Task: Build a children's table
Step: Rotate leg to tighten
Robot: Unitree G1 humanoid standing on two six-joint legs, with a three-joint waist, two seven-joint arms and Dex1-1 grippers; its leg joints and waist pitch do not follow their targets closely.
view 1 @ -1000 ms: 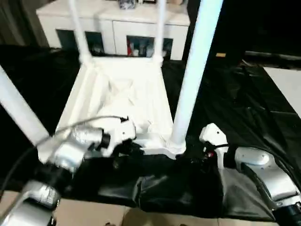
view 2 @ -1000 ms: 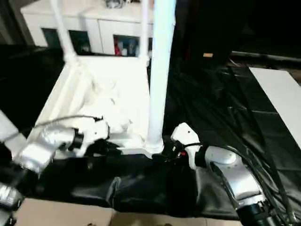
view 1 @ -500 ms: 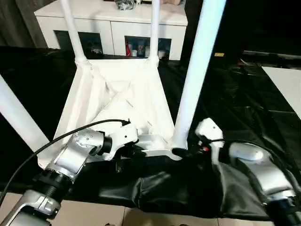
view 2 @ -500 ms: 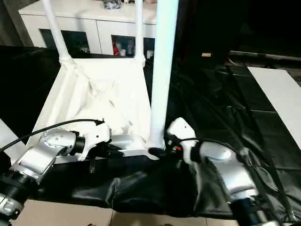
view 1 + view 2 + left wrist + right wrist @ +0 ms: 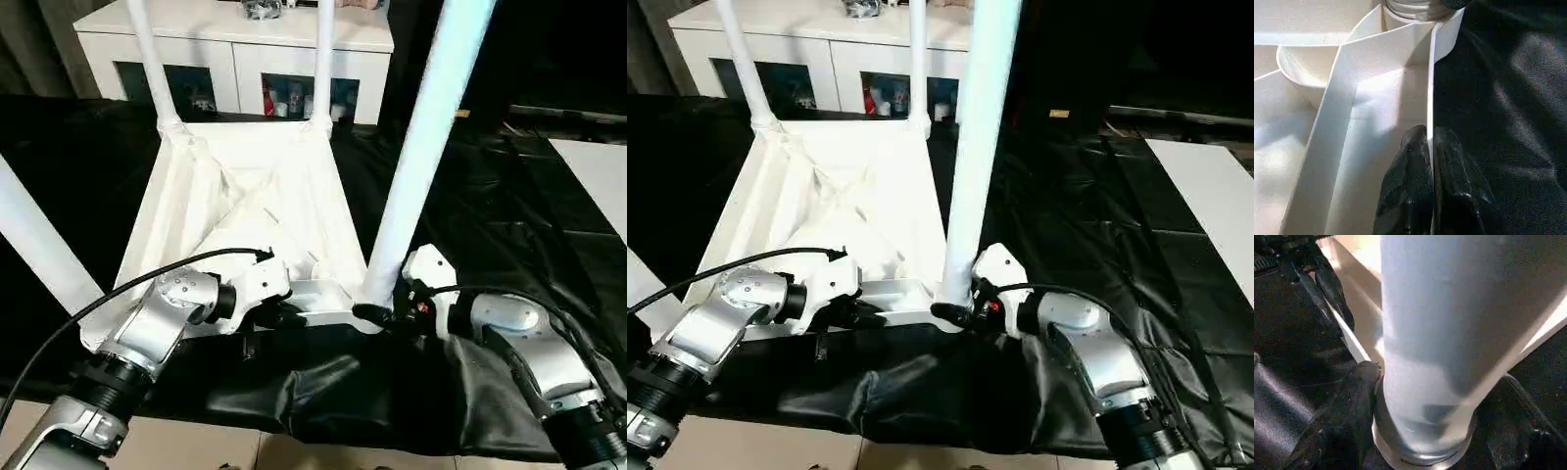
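Table (image 5: 245,211) lies upside down on black sheet (image 5: 509,215), legs up | our left gripper (image 5: 1430,147) pinches its near rim | our right gripper (image 5: 1435,431) straddles near-right leg (image 5: 421,157) at its base, clamped around it

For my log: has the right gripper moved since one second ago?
Yes. The right gripper moved slightly at the base of the near leg.

The white table (image 5: 245,211) is brightly lit from above; glare is thrown off the black sheet (image 5: 509,206).
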